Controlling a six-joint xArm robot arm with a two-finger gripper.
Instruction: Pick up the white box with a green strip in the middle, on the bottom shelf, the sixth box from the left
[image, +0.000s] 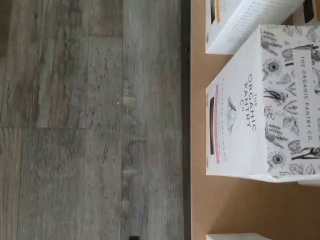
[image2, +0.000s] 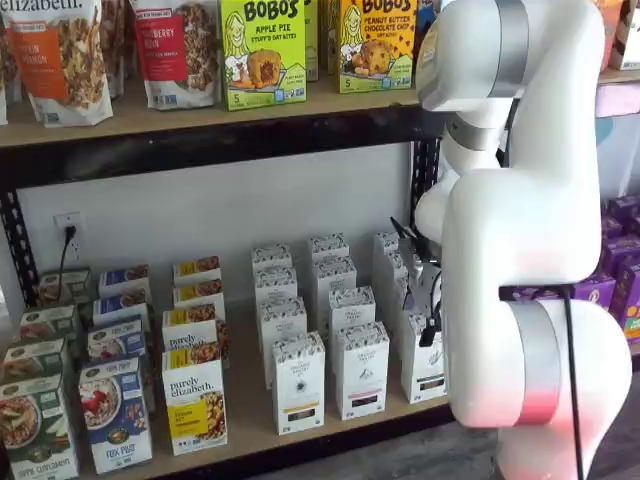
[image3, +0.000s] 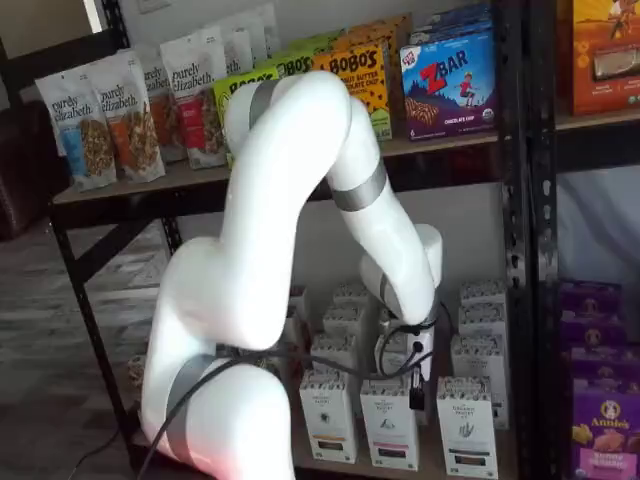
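White box (image: 237, 236) shows only as a cut-off corner in the wrist view, standing on the bottom shelf (image: 235, 205) with a stretch of bare board between it and a pink-strip carton (image: 255, 105) marked "The Organic Pantry Co"; on the far side of that carton stands an orange-strip carton (image: 240, 25), and past the shelf's black rail (image: 186, 125) lies a grey plank floor (image: 90, 120). No claw appears in this view. In a shelf view, the white box (image2: 425, 375) stands upright at the right end of the front row on the bottom shelf (image2: 245, 428), just beside the pink-strip carton (image2: 360, 372), with the white arm (image2: 520, 200) covering its right edge. The claw (image2: 430, 322) hangs close above and in front of it, seen side-on, fingers spread wide with nothing between them. Colourful cereal boxes (image2: 195, 400) fill the shelf's left part. In a shelf view from the other side, the white box (image3: 467, 428) stands rightmost of three front cartons, its greenish strip low on its face, and the claw (image3: 414, 392) hangs just left of it, above the middle carton, touching none of them.
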